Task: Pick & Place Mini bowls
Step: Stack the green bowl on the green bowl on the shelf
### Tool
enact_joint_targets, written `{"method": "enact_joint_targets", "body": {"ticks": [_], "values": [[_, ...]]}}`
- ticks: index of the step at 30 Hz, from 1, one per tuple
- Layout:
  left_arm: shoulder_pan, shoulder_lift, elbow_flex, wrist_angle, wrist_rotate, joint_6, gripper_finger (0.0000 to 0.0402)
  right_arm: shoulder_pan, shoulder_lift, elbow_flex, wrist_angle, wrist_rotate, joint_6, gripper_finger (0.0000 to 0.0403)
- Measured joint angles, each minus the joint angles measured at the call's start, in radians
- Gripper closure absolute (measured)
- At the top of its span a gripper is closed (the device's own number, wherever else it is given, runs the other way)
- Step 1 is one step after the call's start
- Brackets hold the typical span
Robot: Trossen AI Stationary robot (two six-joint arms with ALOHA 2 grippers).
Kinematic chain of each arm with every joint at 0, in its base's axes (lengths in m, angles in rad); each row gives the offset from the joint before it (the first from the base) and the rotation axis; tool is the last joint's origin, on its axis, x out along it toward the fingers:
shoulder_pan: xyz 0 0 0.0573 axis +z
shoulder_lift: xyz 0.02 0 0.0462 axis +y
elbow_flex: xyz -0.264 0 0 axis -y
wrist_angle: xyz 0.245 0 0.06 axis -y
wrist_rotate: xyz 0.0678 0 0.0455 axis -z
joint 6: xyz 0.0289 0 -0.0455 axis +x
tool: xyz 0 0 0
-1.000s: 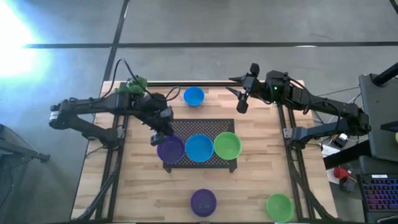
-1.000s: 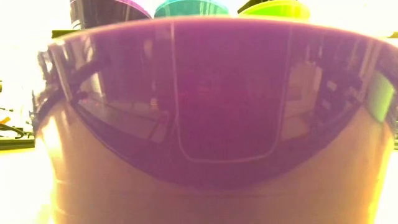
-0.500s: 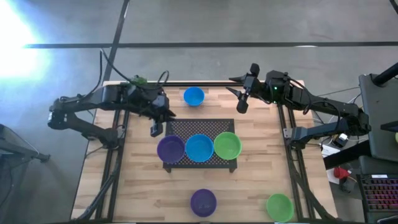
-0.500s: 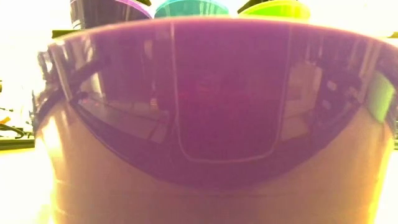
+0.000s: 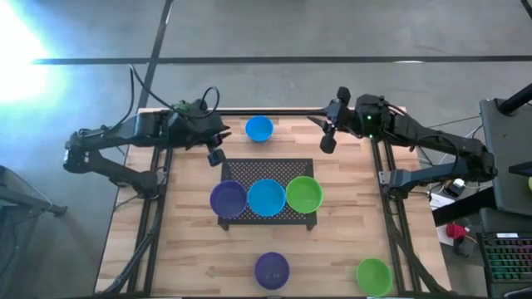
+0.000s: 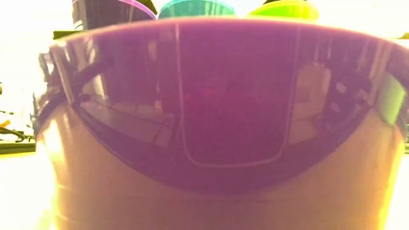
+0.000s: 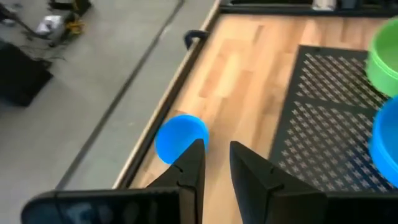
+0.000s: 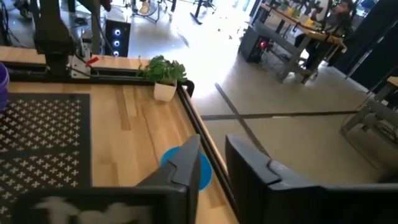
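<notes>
Nearest us, a purple bowl filled the low view, hiding most else. Purple, blue and green bowls sat on the mat. Farther back, our left gripper and right gripper hovered empty, fingers apart, flanking the far blue bowl.

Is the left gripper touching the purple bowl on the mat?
Apart. The high view shows the left gripper above bare wood, clear of the purple bowl on the mat.
</notes>
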Motion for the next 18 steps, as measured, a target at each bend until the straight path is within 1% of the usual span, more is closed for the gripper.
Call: {"method": "enact_joint_targets", "body": {"ticks": [3, 6, 10, 18], "values": [[0.003, -0.002, 0.000, 0.007, -0.055, -0.005, 0.0340, 0.000, -0.013, 0.009, -0.011, 0.000, 0.013, 0.0365], [0.012, -0.003, 0.000, 0.006, -0.076, -0.006, 0.0362, 0.000, -0.032, 0.009, -0.017, 0.000, 0.019, 0.0389], [0.021, -0.011, 0.000, 0.006, -0.087, 0.002, 0.0396, 0.000, -0.060, 0.009, -0.099, 0.000, 0.095, 0.0394], [0.024, -0.029, -0.001, 0.031, -0.083, 0.033, 0.0401, 0.008, -0.117, 0.007, -0.339, -0.001, 0.269, 0.0394]]}}
